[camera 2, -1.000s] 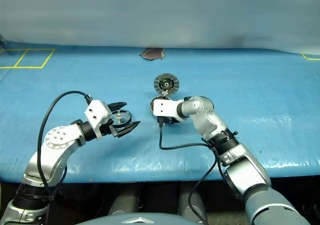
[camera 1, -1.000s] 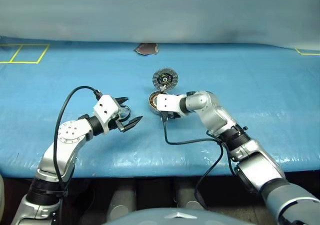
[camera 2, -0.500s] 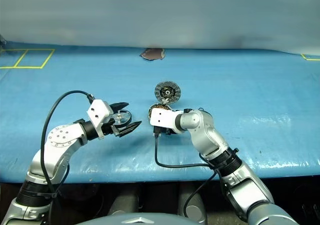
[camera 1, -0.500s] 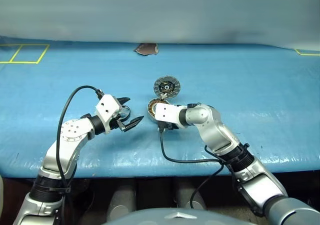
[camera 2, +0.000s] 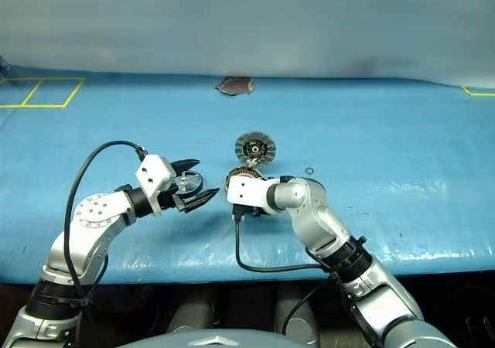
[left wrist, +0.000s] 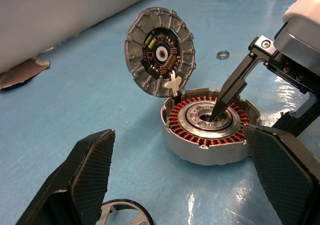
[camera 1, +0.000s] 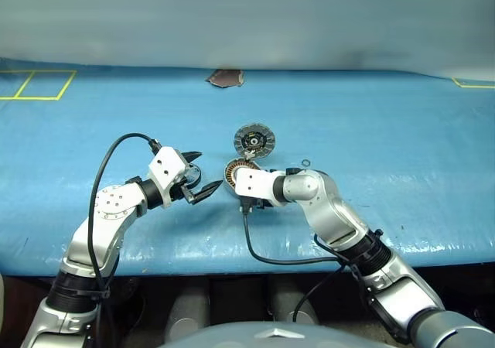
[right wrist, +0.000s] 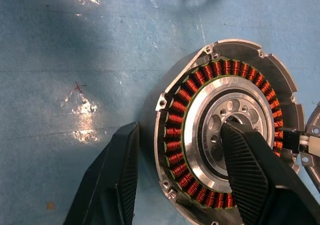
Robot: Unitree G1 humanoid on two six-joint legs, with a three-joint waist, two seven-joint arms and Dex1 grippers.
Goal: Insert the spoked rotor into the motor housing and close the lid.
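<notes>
The motor housing, a silver cup ringed with copper windings, sits mid-table with its lid standing open at the far rim. My right gripper straddles the housing wall. One finger dips into the central hub, and the other stays outside with a gap to the wall. The spoked rotor lies flat on the blue mat to the left of the housing. My left gripper hovers open over it, a finger on either side, touching nothing.
A tiny washer ring lies on the mat right of the lid. A brown scrap rests at the back edge and yellow tape squares mark the far left. The table's front edge runs just below both arms.
My right gripper drew back towards me and slightly left, and the housing and open lid slid nearer with it. The left gripper and rotor stayed put.
</notes>
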